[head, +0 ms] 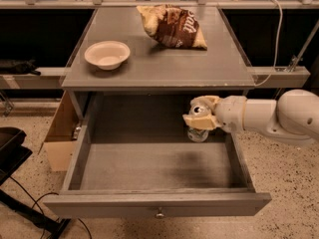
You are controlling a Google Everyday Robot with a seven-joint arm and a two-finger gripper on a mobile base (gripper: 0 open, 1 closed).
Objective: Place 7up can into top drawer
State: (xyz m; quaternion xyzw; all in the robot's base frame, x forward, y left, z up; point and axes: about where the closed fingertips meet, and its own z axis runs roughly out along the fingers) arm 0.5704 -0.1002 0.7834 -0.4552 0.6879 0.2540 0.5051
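Observation:
The 7up can (198, 133), white and green with a silver top, is held upright by my gripper (200, 113) at the back right of the open top drawer (149, 168). The gripper's tan fingers are closed around the can's upper part. The white arm reaches in from the right. The can's base hangs above the drawer's floor. The drawer is pulled far out, with a small round knob (159, 214) on its front panel.
On the grey table top (199, 63) above stand a cream bowl (106, 54) at the left and a brown-and-tan snack bag (172, 25) at the back. A tan cardboard box (61, 133) stands left of the drawer. A black object (10, 148) lies at the far left.

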